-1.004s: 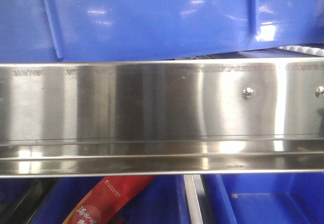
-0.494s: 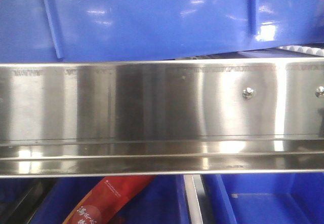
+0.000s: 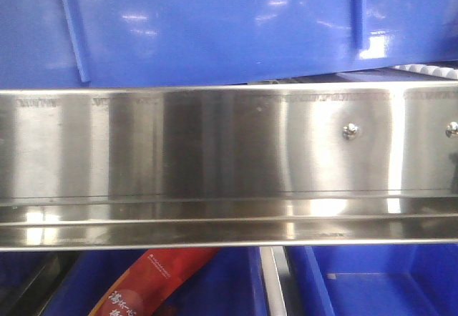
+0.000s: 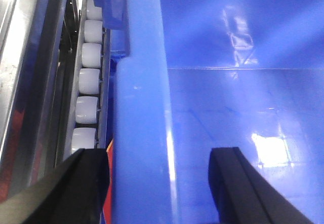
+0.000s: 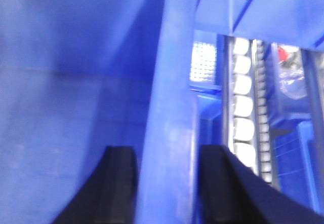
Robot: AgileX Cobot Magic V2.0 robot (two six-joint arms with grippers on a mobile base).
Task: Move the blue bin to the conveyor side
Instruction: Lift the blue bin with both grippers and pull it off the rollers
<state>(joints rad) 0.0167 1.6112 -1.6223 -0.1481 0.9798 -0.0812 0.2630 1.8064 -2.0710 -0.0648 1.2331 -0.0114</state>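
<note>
The blue bin (image 3: 215,23) fills the top of the front view, its glossy wall showing two raised ribs above a steel rail. In the left wrist view my left gripper (image 4: 159,155) straddles the bin's thick rim (image 4: 142,107). Its outer finger (image 4: 86,183) is against the rim, its inner finger (image 4: 238,188) stands well clear inside the bin, so it is open. In the right wrist view my right gripper (image 5: 166,150) has both black fingers tight against the rim (image 5: 169,82). The conveyor side is in view.
A shiny stainless-steel rail (image 3: 215,151) with screws crosses the front view. Rows of white rollers (image 4: 88,82) (image 5: 243,107) run alongside the bin. Below the rail lie other blue tubs (image 3: 372,287), one holding a red packet (image 3: 154,280).
The bright reflections on the bin's wall have dimmed and shifted slightly; the bin and rail otherwise sit as before.
</note>
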